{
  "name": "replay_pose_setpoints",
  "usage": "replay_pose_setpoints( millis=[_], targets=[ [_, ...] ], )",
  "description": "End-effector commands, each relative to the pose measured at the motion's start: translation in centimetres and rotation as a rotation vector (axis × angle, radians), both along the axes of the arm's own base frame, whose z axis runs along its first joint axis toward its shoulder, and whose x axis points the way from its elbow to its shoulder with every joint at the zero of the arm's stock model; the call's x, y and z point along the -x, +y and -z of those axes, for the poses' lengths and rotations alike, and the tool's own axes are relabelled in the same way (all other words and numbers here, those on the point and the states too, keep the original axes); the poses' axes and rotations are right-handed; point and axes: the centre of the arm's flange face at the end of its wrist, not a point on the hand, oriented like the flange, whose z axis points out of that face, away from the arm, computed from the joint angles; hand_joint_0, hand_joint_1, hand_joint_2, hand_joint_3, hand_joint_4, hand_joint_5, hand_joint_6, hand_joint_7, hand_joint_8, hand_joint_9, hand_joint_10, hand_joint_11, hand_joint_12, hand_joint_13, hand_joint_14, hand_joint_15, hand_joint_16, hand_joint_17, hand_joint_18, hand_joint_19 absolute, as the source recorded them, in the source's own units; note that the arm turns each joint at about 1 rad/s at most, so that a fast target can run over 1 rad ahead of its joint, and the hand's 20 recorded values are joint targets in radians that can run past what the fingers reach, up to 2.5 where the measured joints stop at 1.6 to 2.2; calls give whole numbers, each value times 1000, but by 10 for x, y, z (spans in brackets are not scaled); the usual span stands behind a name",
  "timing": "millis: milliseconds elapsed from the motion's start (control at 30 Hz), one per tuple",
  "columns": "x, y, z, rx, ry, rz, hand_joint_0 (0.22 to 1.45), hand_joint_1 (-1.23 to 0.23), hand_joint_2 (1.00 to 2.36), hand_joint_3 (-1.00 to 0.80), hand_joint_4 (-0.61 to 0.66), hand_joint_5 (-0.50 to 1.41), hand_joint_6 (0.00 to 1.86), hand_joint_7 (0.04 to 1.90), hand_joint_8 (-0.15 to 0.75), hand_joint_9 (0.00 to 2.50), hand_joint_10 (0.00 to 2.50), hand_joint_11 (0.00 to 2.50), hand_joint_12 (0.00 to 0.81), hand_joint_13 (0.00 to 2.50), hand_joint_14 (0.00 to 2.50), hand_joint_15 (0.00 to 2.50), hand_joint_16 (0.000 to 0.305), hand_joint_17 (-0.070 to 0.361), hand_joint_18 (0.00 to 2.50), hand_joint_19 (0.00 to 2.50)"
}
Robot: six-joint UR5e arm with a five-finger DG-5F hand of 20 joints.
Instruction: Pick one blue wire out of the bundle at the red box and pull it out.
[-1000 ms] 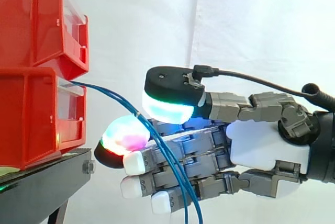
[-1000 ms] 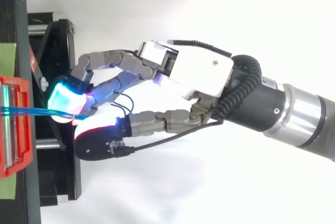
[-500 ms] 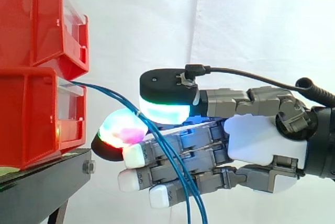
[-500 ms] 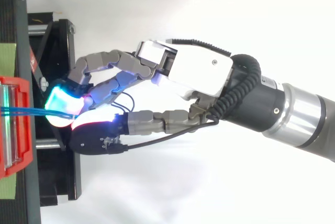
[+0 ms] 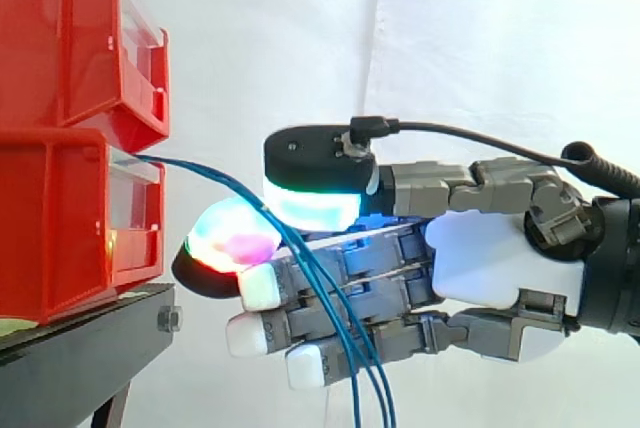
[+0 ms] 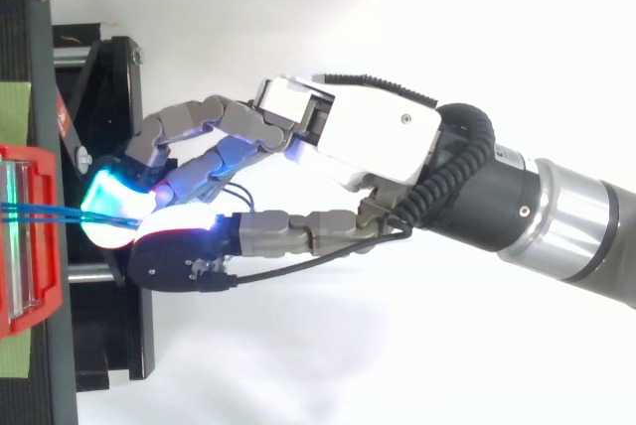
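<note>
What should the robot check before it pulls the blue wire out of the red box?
1. Grip: the fingers of the hand pinch the blue wires: ok, pads meet round them.
2. Just one wire pinched: cannot tell, several run together.
3. Wires leading into the lower red box: ok.
4. Hand apart from the box: ok, a gap shows.
5. Wires slack, not tight: ok, they curve and hang down.
</note>
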Motion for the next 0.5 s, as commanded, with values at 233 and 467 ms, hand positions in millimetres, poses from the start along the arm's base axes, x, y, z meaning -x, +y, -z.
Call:
replay_pose_setpoints(
  millis=[233, 467],
  targets=[
    [1, 1, -1, -24, 32, -10, 542, -724, 1006, -413, 279, -198, 874, 904, 409, 880, 12, 567, 481, 868, 12, 394, 63, 143, 846, 522],
    [1, 4, 0, -28, 39, -15, 602, -739, 1015, -295, 265, -184, 887, 985, 413, 922, 13, 578, 471, 902, 14, 404, 61, 137, 874, 518]
  ],
)
